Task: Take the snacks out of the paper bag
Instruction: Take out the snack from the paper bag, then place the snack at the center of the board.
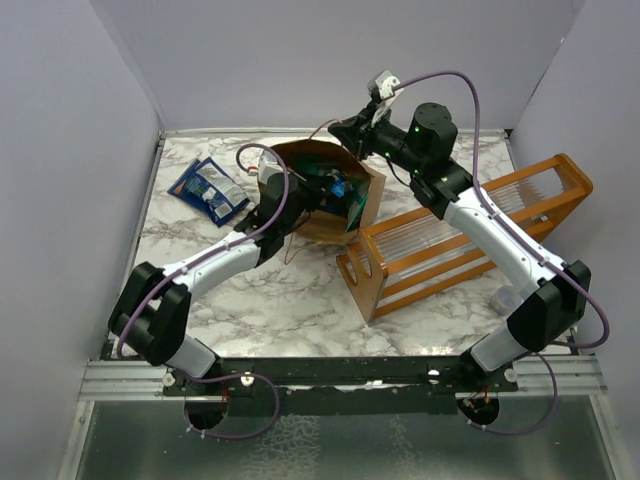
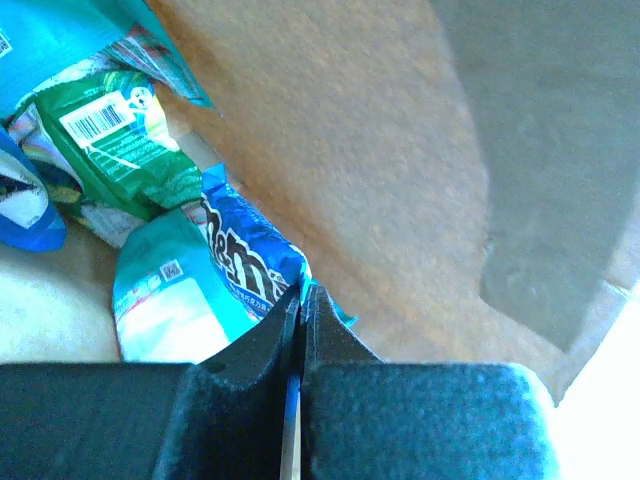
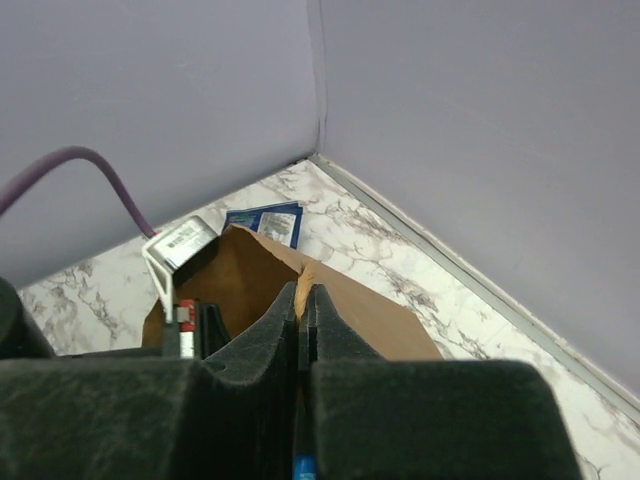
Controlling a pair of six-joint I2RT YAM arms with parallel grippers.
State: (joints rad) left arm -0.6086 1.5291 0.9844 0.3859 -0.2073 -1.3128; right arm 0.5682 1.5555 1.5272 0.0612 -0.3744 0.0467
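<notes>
The brown paper bag (image 1: pixel 367 203) stands open at the table's back middle, with snacks inside. My left gripper (image 1: pixel 296 196) reaches into it from the left. In the left wrist view my left gripper (image 2: pixel 301 290) is shut on the edge of a blue snack packet (image 2: pixel 245 252). Beside that lie a teal-and-white packet (image 2: pixel 160 305), a green packet (image 2: pixel 120 145) and another teal packet (image 2: pixel 70 30) on the bag's floor. My right gripper (image 1: pixel 352 130) is at the bag's far rim; in the right wrist view my right gripper (image 3: pixel 303 290) is shut on the bag's rim (image 3: pixel 360 310).
Two blue-and-white packets (image 1: pixel 208 188) lie on the marble table (image 1: pixel 300 300) left of the bag; they also show in the right wrist view (image 3: pixel 266 222). An orange wooden rack (image 1: pixel 470 230) with clear slats lies right of the bag. Purple walls enclose the table.
</notes>
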